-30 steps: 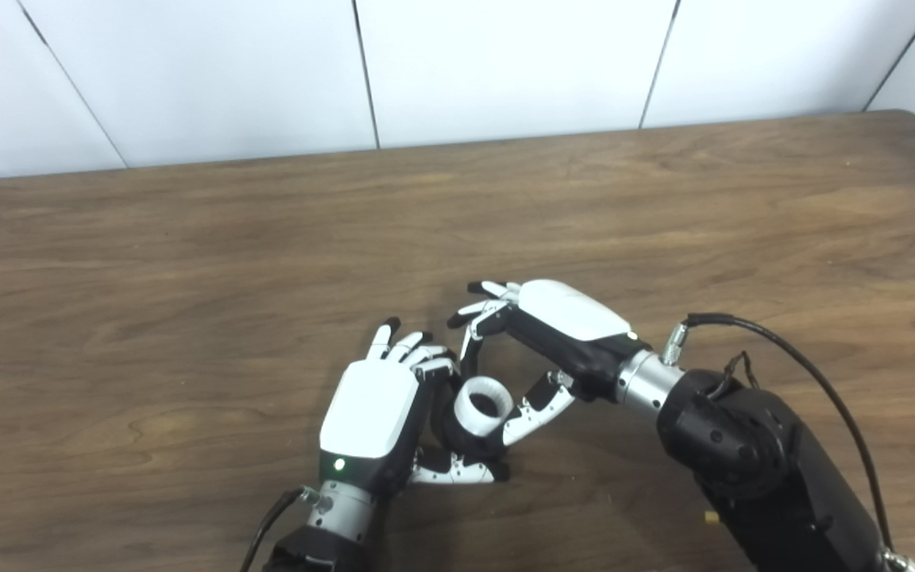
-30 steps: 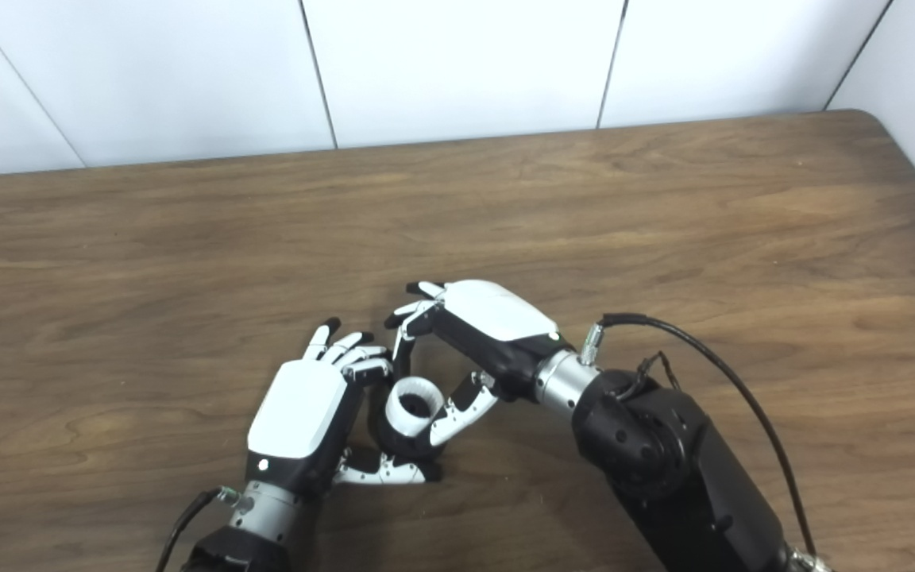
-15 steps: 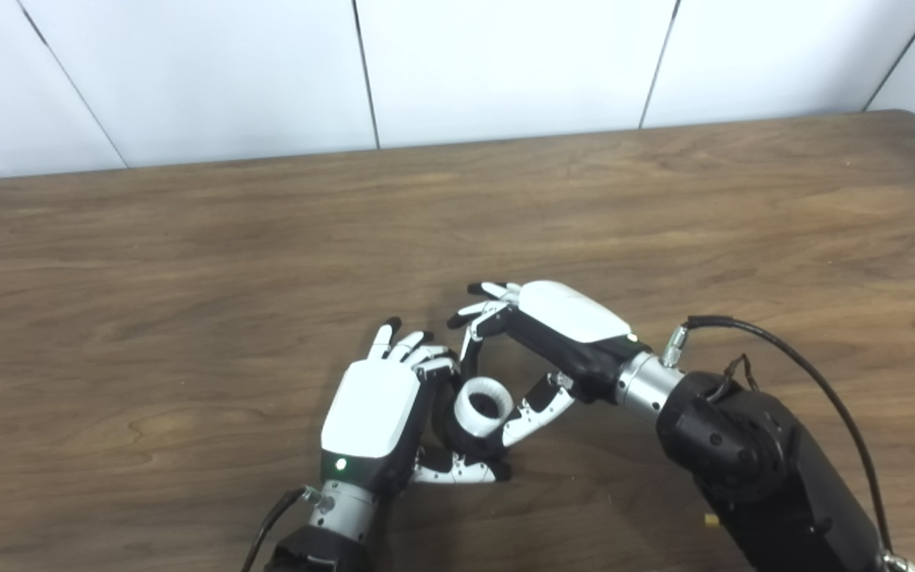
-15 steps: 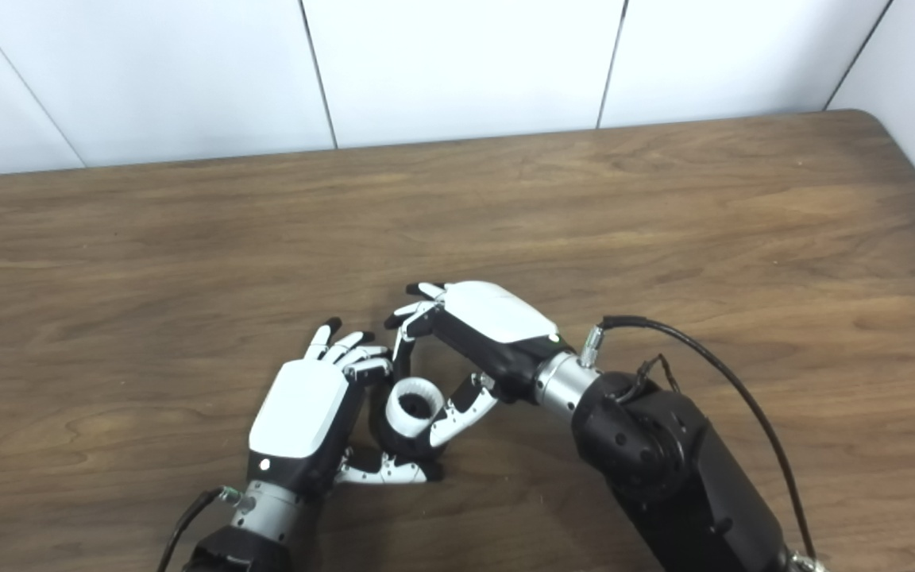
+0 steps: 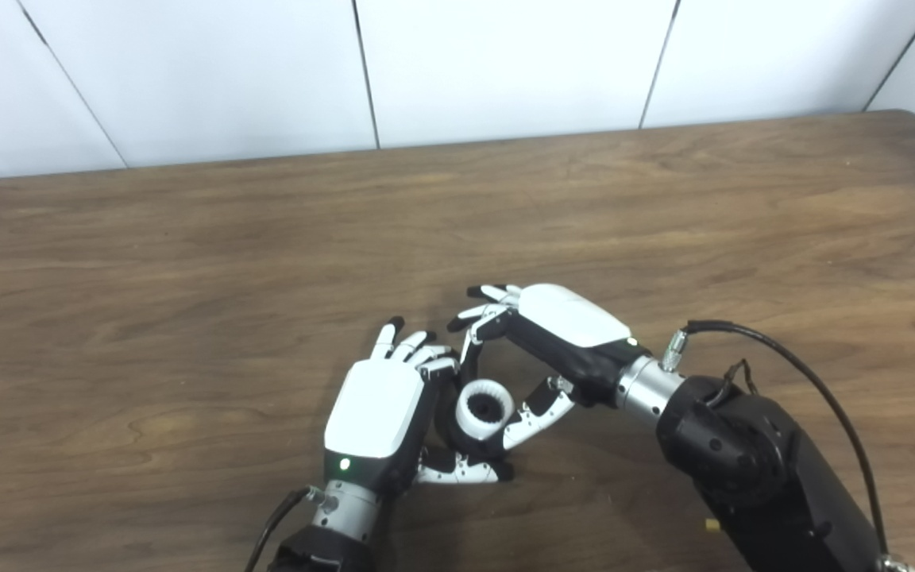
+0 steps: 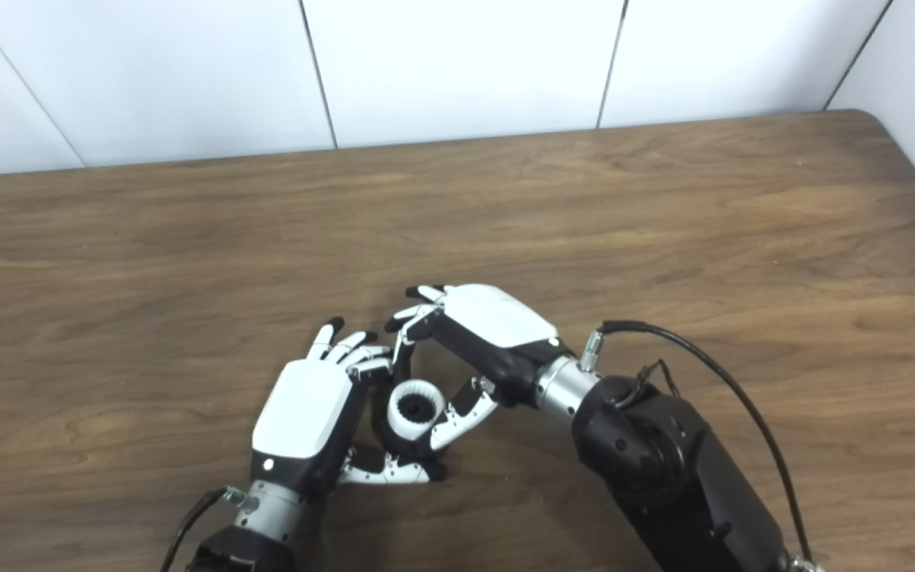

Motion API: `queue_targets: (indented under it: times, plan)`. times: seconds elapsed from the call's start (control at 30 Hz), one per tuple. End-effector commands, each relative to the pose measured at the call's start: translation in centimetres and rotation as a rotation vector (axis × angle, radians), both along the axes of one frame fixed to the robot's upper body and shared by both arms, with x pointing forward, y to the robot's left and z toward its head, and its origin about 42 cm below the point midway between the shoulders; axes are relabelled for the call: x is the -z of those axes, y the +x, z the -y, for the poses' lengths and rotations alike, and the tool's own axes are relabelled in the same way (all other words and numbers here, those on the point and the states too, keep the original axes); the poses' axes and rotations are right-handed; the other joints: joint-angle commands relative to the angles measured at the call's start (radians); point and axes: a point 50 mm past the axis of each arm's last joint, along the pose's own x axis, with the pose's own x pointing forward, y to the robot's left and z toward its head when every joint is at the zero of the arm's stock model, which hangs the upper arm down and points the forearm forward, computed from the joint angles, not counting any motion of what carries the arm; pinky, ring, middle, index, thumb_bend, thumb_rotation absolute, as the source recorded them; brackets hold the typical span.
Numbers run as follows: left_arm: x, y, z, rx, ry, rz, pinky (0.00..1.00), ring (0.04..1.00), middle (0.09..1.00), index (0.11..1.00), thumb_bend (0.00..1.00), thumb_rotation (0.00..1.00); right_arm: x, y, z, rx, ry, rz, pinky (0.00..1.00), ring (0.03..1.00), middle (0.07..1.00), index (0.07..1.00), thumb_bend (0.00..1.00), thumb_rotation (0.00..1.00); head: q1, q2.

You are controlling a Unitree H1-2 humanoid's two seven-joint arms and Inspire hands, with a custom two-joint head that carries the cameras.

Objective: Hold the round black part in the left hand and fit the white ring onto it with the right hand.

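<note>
My left hand [image 5: 376, 411] lies low over the table, shut on the round black part [image 5: 455, 430], which shows only as a dark rim between its fingers and thumb. The white ring [image 5: 484, 407] sits on top of that part, its opening facing up and a dark toothed inside showing. My right hand [image 5: 554, 332] arches over from the right. Its thumb [image 5: 535, 408] presses the ring's right side and its fingers [image 5: 469, 343] curl down at the ring's far left, so it is shut on the ring. Most of the black part is hidden.
The brown wooden table [image 5: 187, 262] stretches wide to the left and back, ending at a white panelled wall [image 5: 505, 63]. A black cable [image 5: 783, 357] loops off my right forearm. The table's right corner [image 6: 878, 119] is rounded.
The white ring has dropped lower and turned flatter on the black part, so its toothed inside now shows. My right hand has moved slightly down with it. The left hand has barely moved.
</note>
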Motion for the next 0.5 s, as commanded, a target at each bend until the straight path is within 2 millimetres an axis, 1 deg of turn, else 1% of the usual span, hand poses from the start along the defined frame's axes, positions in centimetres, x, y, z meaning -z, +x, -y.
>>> queue_targets:
  times: [0.0, 0.03, 0.07, 0.1, 0.2, 0.37, 0.47]
  plan:
    - [-0.89, 0.47, 0.29, -0.001, -0.008, 0.037, 1.00, 0.877, 0.764, 0.484, 0.52, 0.06, -0.80, 0.35, 0.06, -0.004, 0.007, 0.057, 1.00, 0.970, 0.844, 0.491, 0.52, 0.14, -0.001, 0.000]
    - [-0.89, 0.46, 0.28, -0.001, -0.008, 0.036, 1.00, 0.878, 0.764, 0.484, 0.52, 0.06, -0.79, 0.38, 0.12, -0.002, 0.007, 0.057, 1.00, 0.969, 0.846, 0.541, 0.75, 0.16, -0.001, 0.000]
    - [-0.89, 0.46, 0.27, -0.001, -0.009, 0.036, 1.00, 0.878, 0.764, 0.484, 0.52, 0.06, -0.78, 0.41, 0.17, -0.001, 0.007, 0.056, 1.00, 0.969, 0.852, 0.570, 0.87, 0.18, -0.001, 0.000]
    - [-0.87, 0.49, 0.27, -0.002, -0.011, 0.036, 1.00, 0.877, 0.764, 0.484, 0.52, 0.06, -0.75, 0.46, 0.22, 0.002, 0.007, 0.053, 1.00, 0.971, 0.861, 0.589, 0.95, 0.19, -0.008, -0.002]
    - [-0.81, 0.54, 0.30, -0.005, -0.012, 0.035, 1.00, 0.876, 0.763, 0.484, 0.52, 0.06, -0.75, 0.57, 0.36, 0.009, 0.001, 0.045, 1.00, 0.985, 0.890, 0.615, 1.00, 0.21, -0.007, -0.001]
    - [-0.85, 0.52, 0.29, -0.005, -0.018, 0.035, 1.00, 0.879, 0.764, 0.484, 0.52, 0.06, -0.88, 0.57, 0.43, 0.008, -0.025, 0.051, 1.00, 0.993, 0.917, 0.671, 1.00, 0.24, -0.009, 0.000]
    - [-0.91, 0.54, 0.27, -0.005, -0.018, 0.034, 1.00, 0.880, 0.764, 0.484, 0.52, 0.06, -0.89, 0.59, 0.48, 0.010, -0.029, 0.048, 1.00, 0.993, 0.917, 0.675, 1.00, 0.24, -0.009, 0.000]
